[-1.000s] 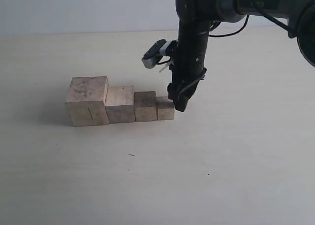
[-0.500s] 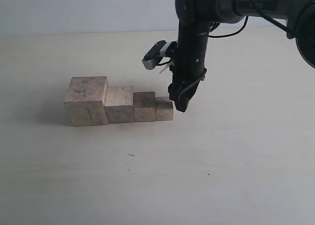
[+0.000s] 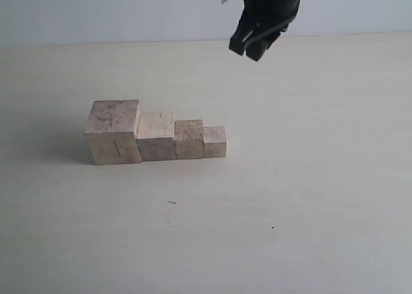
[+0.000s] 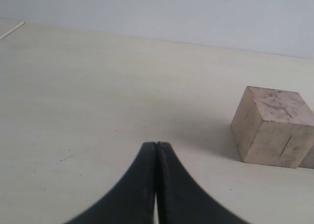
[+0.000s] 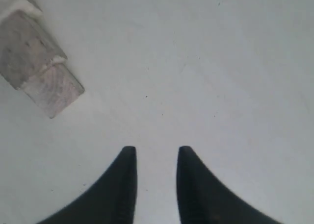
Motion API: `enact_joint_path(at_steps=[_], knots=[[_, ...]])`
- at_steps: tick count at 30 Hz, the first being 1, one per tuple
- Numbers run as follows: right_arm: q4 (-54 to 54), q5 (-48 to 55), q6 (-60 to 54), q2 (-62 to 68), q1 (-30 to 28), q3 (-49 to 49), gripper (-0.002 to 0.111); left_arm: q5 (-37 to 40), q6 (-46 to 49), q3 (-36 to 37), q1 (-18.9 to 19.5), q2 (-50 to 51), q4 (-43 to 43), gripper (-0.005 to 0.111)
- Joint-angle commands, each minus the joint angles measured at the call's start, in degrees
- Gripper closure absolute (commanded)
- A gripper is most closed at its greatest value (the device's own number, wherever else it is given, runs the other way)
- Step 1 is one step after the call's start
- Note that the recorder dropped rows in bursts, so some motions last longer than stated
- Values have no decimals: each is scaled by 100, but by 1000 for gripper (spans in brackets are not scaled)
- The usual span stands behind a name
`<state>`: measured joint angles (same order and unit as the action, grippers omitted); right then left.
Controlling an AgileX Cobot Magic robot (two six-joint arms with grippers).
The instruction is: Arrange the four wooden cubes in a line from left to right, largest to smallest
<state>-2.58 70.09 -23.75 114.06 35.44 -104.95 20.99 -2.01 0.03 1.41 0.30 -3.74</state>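
Observation:
The four wooden cubes stand touching in one row on the table. The largest cube [image 3: 114, 132] is at the left, then the second cube [image 3: 156, 136], the third cube [image 3: 189, 139] and the smallest cube [image 3: 215, 142] at the right end. My right gripper [image 3: 252, 49] hangs high above and behind the row, open and holding nothing [image 5: 156, 153]. The right wrist view shows the smallest cube [image 5: 53, 89] and the third cube [image 5: 27, 50] off to one side. My left gripper [image 4: 156, 145] is shut and empty.
A pale wooden table [image 3: 309, 197] carries the row. A light wall [image 3: 96, 11] runs along its far edge.
My right gripper has lifted from beside the smallest cube up toward the top of the exterior view. The cubes have stayed in place.

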Motion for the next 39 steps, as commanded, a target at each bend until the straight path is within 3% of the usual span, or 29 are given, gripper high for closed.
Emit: enact_joint_path(at_steps=[1,5,8,11,18,20,25,39], knots=[[531,-13,362,-550,-11,4,108,-52,24,-3,-34,-30,-6,107],[654,-13,1172,-926,-11,15,108,-52,24,-3,-34,-30,-6,107],[843,-373,1181,-1453,-11,403,108,-52,24,-3,-34,-30,-6,107],[1285,-1192,1171,-2139,-11,1206,108,-52,24,-3,-34,-30,-6,107],[2678,-4183,680,-4203,-11,4030,108,-52,24,-3,-34,-30,-6,107],[2717,-4520,691,-4627,-11,4576,108,-52,24,-3,-34,-30,-6,107],[2704,-4347,792,-5420,-11,5279,108,-52,24,-3,-34,-30,-6,107],[2704,-4000,781,-6444,-11,5290,108,-52,24,-3,-34,-30,-6,107]])
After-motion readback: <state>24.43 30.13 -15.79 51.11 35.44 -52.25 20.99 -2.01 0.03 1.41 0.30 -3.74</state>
